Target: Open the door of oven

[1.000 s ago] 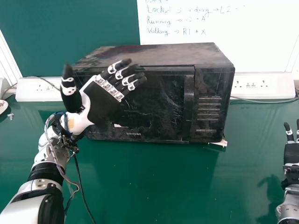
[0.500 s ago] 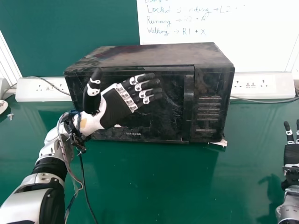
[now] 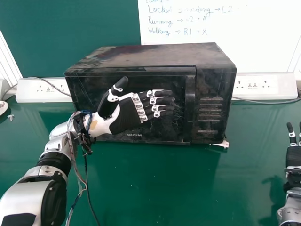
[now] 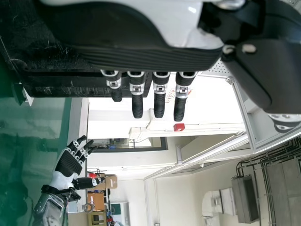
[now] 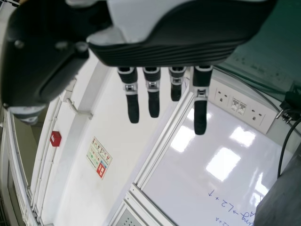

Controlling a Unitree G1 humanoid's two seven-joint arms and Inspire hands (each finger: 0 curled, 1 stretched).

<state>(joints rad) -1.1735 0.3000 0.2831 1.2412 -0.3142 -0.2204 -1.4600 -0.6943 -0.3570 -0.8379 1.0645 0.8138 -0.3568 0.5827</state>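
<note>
The black microwave oven (image 3: 150, 55) stands on the green table with its door (image 3: 164, 127) closed against the body. A vertical handle (image 3: 189, 101) runs along the door's right side. My left hand (image 3: 129, 114) is in front of the door, fingers straight and pointing at the handle, their tips a little left of it, thumb raised. In the left wrist view the left hand (image 4: 136, 56) has straight fingers beside the dark oven (image 4: 56, 84). Off to the right of the oven, my right hand (image 3: 294, 155) rests with straight fingers; the right wrist view shows the right hand (image 5: 164, 52) holding nothing.
White socket strips (image 3: 256, 86) run behind the oven on both sides, with a cable (image 3: 263, 102) at the right. A whiteboard (image 3: 263, 42) stands behind. Dark cables (image 3: 89, 188) hang from the left forearm over the green table (image 3: 188, 188).
My left hand has moved right across the oven door, towards the handle, and turned from slanting upward to nearly level. The right hand and the oven have kept their places.
</note>
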